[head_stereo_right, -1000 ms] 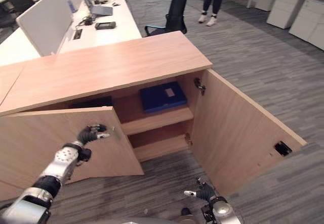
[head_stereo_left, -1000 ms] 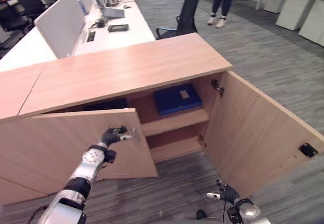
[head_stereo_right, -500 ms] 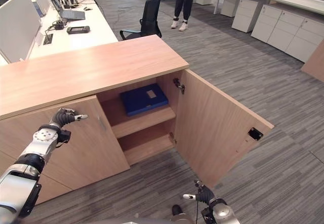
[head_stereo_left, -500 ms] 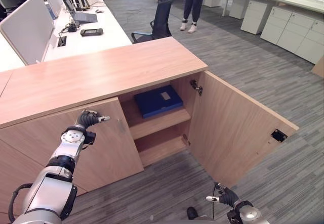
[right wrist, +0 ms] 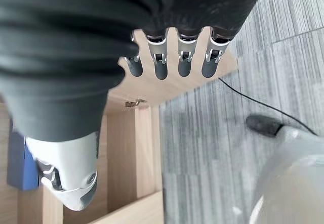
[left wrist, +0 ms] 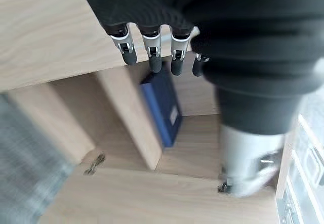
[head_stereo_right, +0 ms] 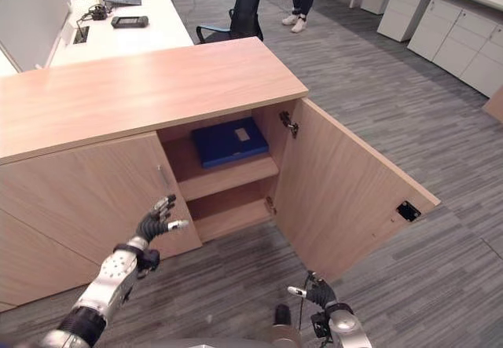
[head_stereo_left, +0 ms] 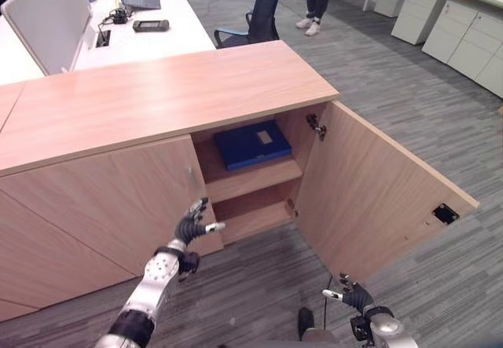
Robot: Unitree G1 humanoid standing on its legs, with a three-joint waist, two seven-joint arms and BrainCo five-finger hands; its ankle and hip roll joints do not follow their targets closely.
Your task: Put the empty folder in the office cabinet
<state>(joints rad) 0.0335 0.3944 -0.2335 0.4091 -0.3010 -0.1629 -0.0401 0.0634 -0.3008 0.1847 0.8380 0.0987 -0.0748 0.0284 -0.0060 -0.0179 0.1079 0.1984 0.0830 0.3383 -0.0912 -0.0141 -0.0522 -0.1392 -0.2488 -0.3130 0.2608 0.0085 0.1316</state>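
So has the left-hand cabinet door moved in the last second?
Yes. The left door has swung shut, now flush with the cabinet front; the left hand is off it.

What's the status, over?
Both hands open: left hand, right hand low. Flat blue folder on upper shelf of wooden cabinet. Right door open, left shut.

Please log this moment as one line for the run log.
folder: on upper cabinet shelf | left door: closed | right door: open | left hand: open, empty | right hand: open, empty

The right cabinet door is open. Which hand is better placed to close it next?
Probably the right. The right hand hangs open, low beside the open right door. The left hand, open too, is by the closed left door. The blue folder lies on the upper shelf.
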